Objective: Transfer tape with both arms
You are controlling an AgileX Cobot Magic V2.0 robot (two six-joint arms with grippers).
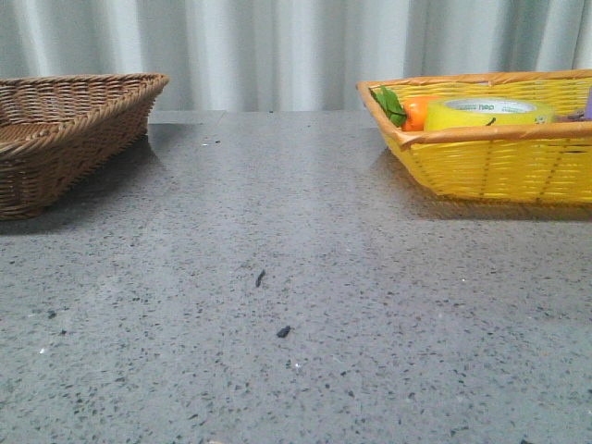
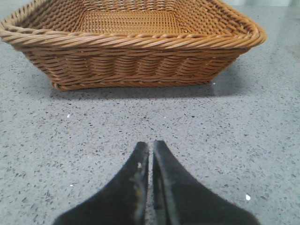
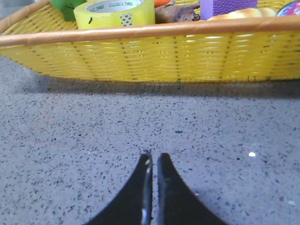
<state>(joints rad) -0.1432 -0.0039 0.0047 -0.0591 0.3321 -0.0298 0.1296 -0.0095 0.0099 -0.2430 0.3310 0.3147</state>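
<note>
The yellow tape roll [image 1: 488, 113] lies flat in the yellow basket [image 1: 499, 171] at the table's right, its white core with green print facing up. It also shows in the right wrist view [image 3: 115, 13], with the dotted white patch on its side. My right gripper [image 3: 153, 157] is shut and empty, low over the grey table in front of the yellow basket. My left gripper [image 2: 151, 145] is shut and empty, low over the table in front of the brown wicker basket [image 2: 131, 47]. Neither gripper shows in the front view.
An orange carrot with green leaves [image 1: 412, 109] lies beside the tape in the yellow basket. A purple block [image 3: 225, 5] and a brown item [image 3: 178, 14] lie there too. The brown wicker basket [image 1: 65, 139] holds nothing visible. Speckled grey table [image 1: 277, 277] lies between the baskets.
</note>
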